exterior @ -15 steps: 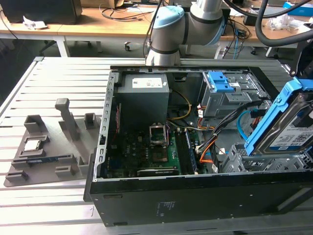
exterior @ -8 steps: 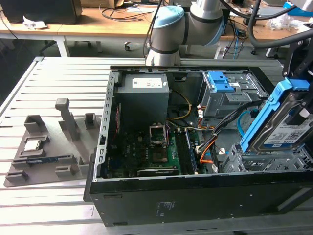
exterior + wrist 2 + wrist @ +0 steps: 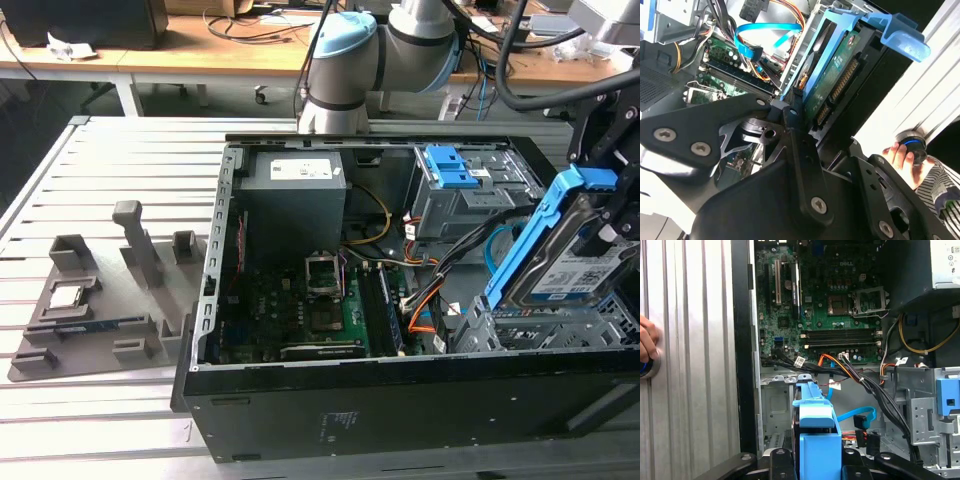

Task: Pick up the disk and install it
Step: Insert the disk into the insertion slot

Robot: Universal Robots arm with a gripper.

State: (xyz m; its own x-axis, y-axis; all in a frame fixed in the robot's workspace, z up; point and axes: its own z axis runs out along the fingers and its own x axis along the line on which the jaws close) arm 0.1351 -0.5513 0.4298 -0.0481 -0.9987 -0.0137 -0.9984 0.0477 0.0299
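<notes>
The disk (image 3: 568, 268) is a silver hard drive with a white-and-blue label in a blue plastic frame. It hangs tilted, one end up, over the metal drive bay (image 3: 540, 332) at the case's front corner on the exterior view's right. My gripper (image 3: 612, 212) is shut on its upper end. The second wrist view shows the disk's green circuit-board underside (image 3: 837, 75), with a black finger (image 3: 799, 145) pressed against its edge. The blue frame (image 3: 816, 437) points down toward the bay in the first wrist view.
The open computer case (image 3: 400, 400) holds a motherboard (image 3: 300, 310), a power supply (image 3: 293, 200) and a grey cage with a blue latch (image 3: 455, 178). Loose cables (image 3: 860, 377) cross near the bay. A grey parts fixture (image 3: 100, 300) lies on the left. A hand (image 3: 900, 152) rests beside the case.
</notes>
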